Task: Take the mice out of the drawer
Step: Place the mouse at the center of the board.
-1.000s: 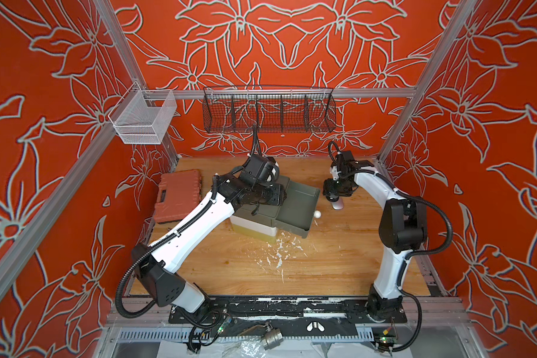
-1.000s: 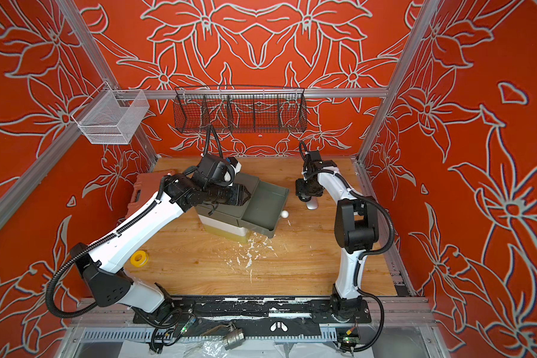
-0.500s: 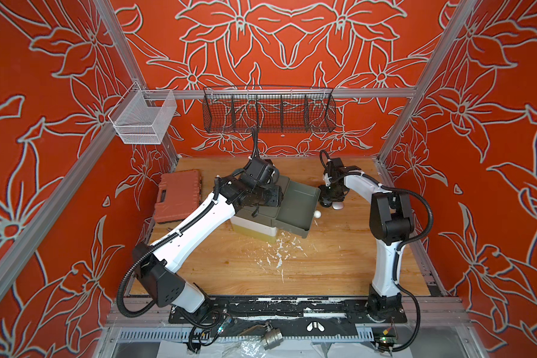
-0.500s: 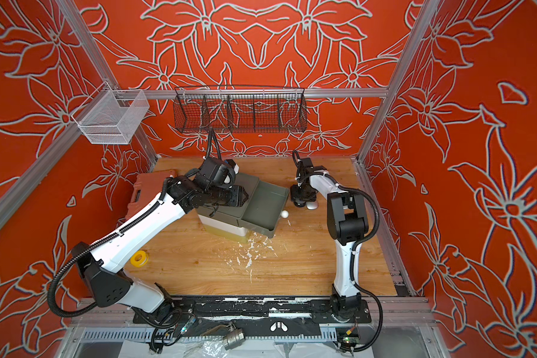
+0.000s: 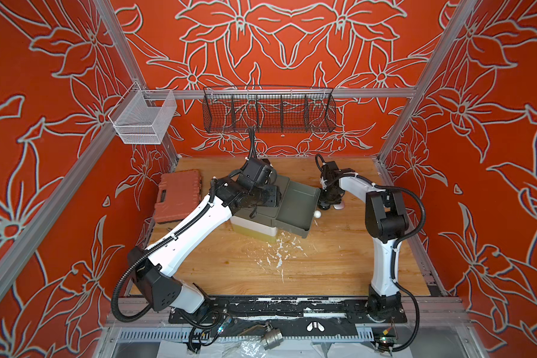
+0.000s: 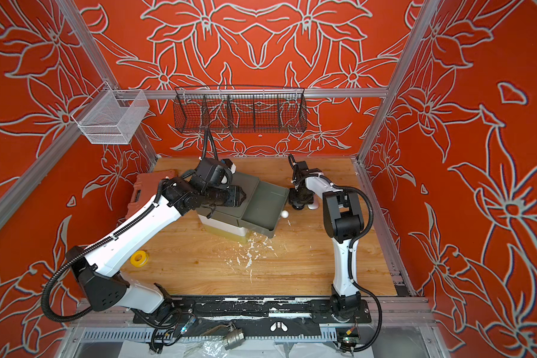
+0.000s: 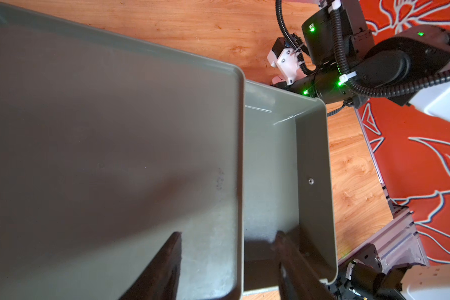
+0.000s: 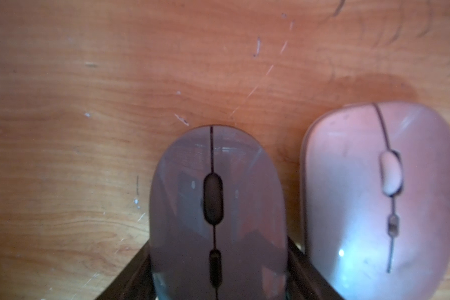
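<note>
Out on the wooden table, just right of the drawer, a dark grey mouse (image 8: 187, 181) lies between the fingers of my right gripper (image 8: 218, 246), which is shut on its sides. A silver mouse (image 8: 361, 194) lies close beside it, free. In both top views that gripper (image 5: 327, 201) (image 6: 298, 201) points down over the dark mouse, with the silver mouse (image 5: 339, 206) (image 6: 313, 206) at its right. The grey-green drawer (image 5: 298, 204) (image 7: 268, 168) is pulled out, and the part I see holds nothing. My left gripper (image 7: 228, 233) (image 5: 273, 193) is open over the cabinet top.
A white knob (image 5: 317, 214) sticks out of the drawer front. An orange tool case (image 5: 179, 198) lies at the left wall and a yellow tape roll (image 6: 138, 258) by the left arm. White flakes (image 5: 276, 251) litter the table. A black wire basket (image 5: 268, 110) and a white mesh basket (image 5: 143, 119) hang above.
My right arm has folded in and brought the gripper down and closer to the drawer's right side. The left arm has stayed where it was.
</note>
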Controlling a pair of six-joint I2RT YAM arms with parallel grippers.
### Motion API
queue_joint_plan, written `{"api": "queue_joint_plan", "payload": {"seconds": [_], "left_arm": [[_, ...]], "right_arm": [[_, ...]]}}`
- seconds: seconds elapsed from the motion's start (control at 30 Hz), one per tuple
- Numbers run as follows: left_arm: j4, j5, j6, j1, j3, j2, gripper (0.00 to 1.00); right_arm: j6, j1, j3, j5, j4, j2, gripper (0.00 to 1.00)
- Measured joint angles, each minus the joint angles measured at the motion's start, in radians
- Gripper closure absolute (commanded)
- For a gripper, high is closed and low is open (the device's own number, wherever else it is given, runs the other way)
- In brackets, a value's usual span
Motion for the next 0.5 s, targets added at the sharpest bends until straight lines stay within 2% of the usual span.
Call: {"api": "queue_joint_plan", "payload": {"seconds": [0.33, 0.5], "left_arm": [[-0.008, -0.029, 0.006, 0.0, 0.008, 0.0, 0.43], [-0.01, -0.036, 0.017, 0.0, 0.037, 0.0, 0.43]], "right_arm": [[0.015, 0.009, 0.0, 0.003, -0.011, -0.004, 0.23], [0.027, 0.008, -0.034, 0.003, -0.024, -0.076, 0.22]]}}
